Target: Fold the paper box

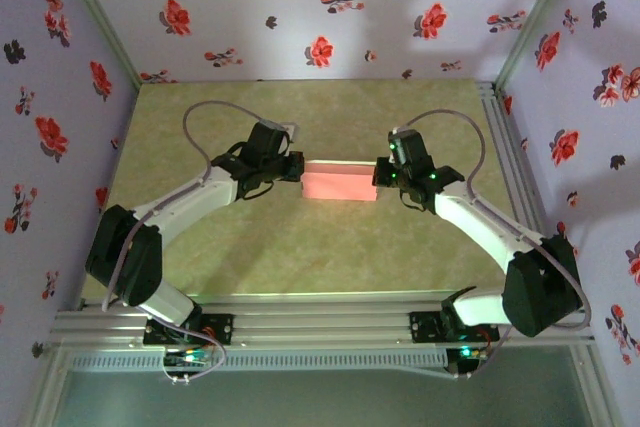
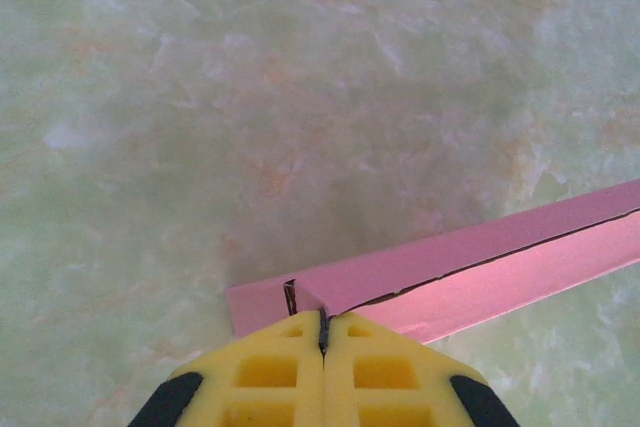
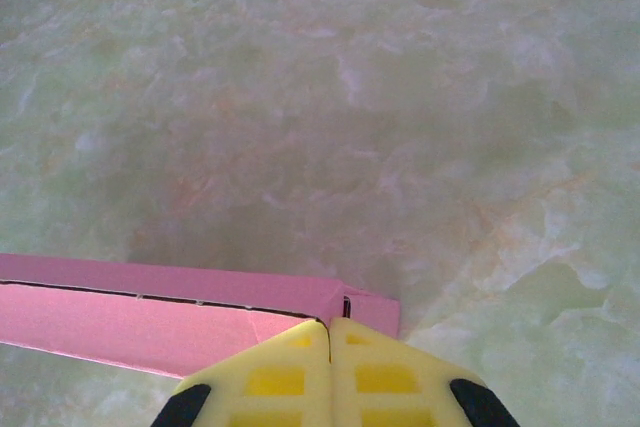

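Both closed, left tool [image 1: 298,169], right tool [image 1: 381,175], at opposite paper box [image 1: 340,185] ends

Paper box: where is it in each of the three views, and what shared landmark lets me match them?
Top external: the paper box lies mid-picture, a pink rectangle between the left pincer and the right pincer.
Left wrist: lower right, slanting from the shut left pincer to the right edge.
Right wrist: lower left, running from the left edge to the shut right pincer.
Shared landmark: the green marbled table underneath.
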Robot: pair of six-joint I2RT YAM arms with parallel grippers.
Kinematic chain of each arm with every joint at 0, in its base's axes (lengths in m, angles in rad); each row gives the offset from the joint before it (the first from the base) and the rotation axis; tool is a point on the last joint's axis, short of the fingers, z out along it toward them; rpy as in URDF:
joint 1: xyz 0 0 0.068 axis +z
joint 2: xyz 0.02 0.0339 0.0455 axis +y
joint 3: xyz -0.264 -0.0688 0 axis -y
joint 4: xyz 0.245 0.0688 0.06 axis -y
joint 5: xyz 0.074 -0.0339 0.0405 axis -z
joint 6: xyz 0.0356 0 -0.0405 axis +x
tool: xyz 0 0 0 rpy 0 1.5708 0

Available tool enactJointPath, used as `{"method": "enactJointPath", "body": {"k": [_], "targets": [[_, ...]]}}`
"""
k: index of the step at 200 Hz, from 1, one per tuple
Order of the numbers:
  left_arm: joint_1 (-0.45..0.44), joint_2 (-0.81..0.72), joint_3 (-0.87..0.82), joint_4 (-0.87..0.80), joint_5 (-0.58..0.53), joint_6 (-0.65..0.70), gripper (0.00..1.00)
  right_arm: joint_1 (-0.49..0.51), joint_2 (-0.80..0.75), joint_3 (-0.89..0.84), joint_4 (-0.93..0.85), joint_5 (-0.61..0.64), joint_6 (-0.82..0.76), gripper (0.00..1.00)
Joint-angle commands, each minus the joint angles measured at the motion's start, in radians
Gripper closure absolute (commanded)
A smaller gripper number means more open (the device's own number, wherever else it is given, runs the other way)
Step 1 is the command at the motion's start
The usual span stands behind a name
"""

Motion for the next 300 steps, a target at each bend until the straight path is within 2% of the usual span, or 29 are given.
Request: {"method": "enactJointPath", "body": {"k": [1,72,125,166,201,223,246,300], "targets": [[0.003,0.002,-0.036,-0.088,-0.063,0.040,1.00,0.002,0.001,-0.029,-0.055,0.037,-0.012,0.94],[0.003,-0.009,-0.082,-0.071,-0.082,0.081,1.00,0.002,-0.024,-0.071,-0.030,0.049,-0.026,0.90],[0.003,-0.044,-0.147,0.006,-0.085,0.080,1.00,0.002,-0.046,-0.096,-0.009,0.051,-0.022,0.87],[-0.002,-0.030,-0.134,0.000,-0.084,0.100,1.00,-0.007,-0.083,-0.085,-0.046,0.026,-0.029,0.71],[-0.011,-0.004,-0.108,-0.010,-0.084,0.110,1.00,-0.035,-0.165,-0.073,-0.088,-0.113,-0.056,0.53],[-0.017,0.005,-0.096,-0.012,-0.084,0.113,1.00,-0.052,-0.175,-0.038,-0.106,-0.159,-0.052,0.45],[-0.020,0.010,-0.090,-0.015,-0.084,0.113,1.00,-0.062,-0.149,0.009,-0.083,-0.191,-0.031,0.42],[-0.031,0.015,-0.075,-0.024,-0.086,0.111,1.00,-0.063,-0.090,0.042,-0.008,-0.231,0.012,0.42]]}}
